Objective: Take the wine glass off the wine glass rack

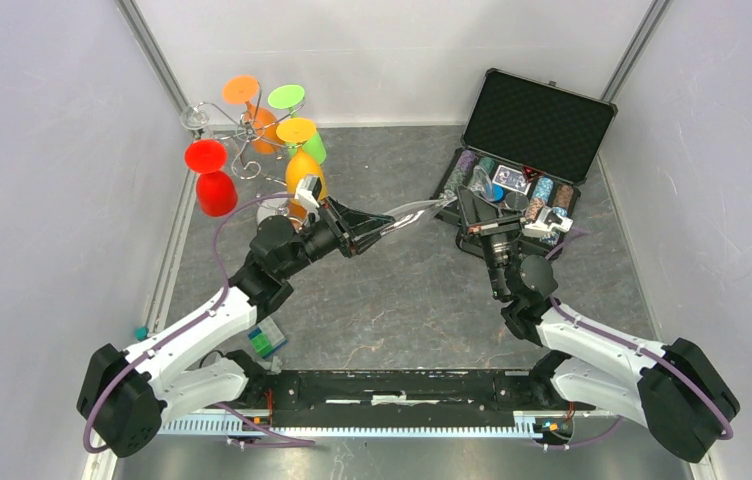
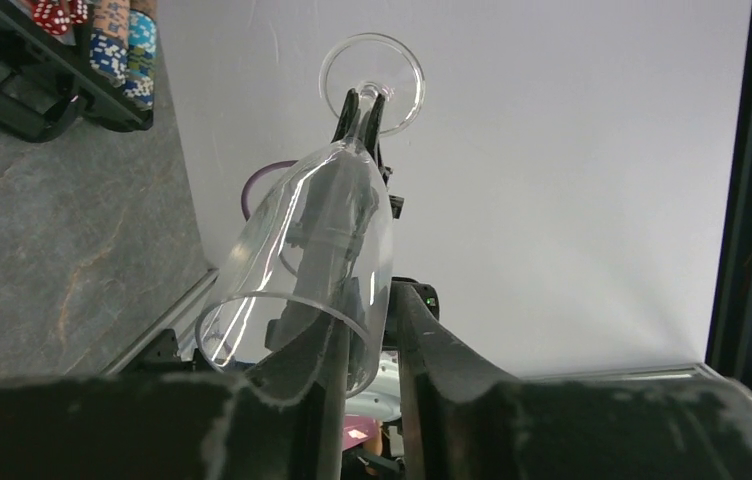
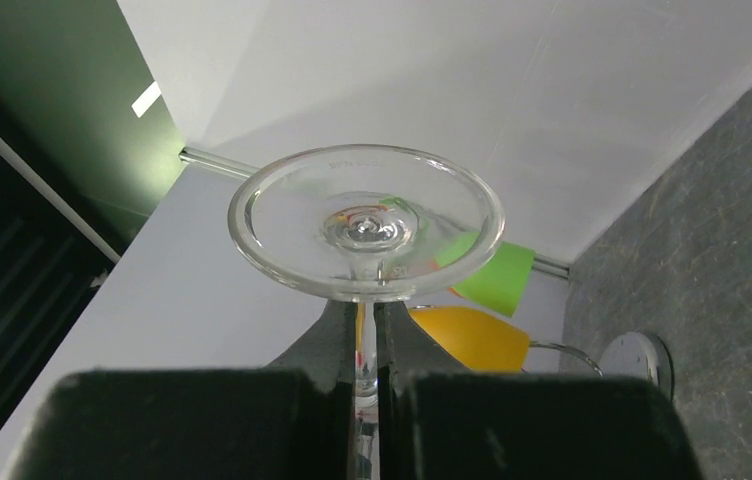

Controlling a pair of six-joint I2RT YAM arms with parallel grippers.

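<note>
Centre frame, the glass [image 1: 414,213] spans both arms: left gripper [image 1: 382,230] clamps its bowl rim, right gripper [image 1: 450,203] pinches the stem.

Clear wine glass [image 1: 407,215], sideways in mid-air above the middle of the surface [image 1: 402,300], silver wire wine glass rack [image 1: 240,138] upright at the far-left corner

My left gripper [image 2: 372,318] had the clear wine glass [image 2: 317,230] clamped at its rim, one finger inside the bowl, one outside, while the right gripper [image 2: 367,98] pinched the stem just below the foot, chip case [image 2: 52,75] top-right.
</note>
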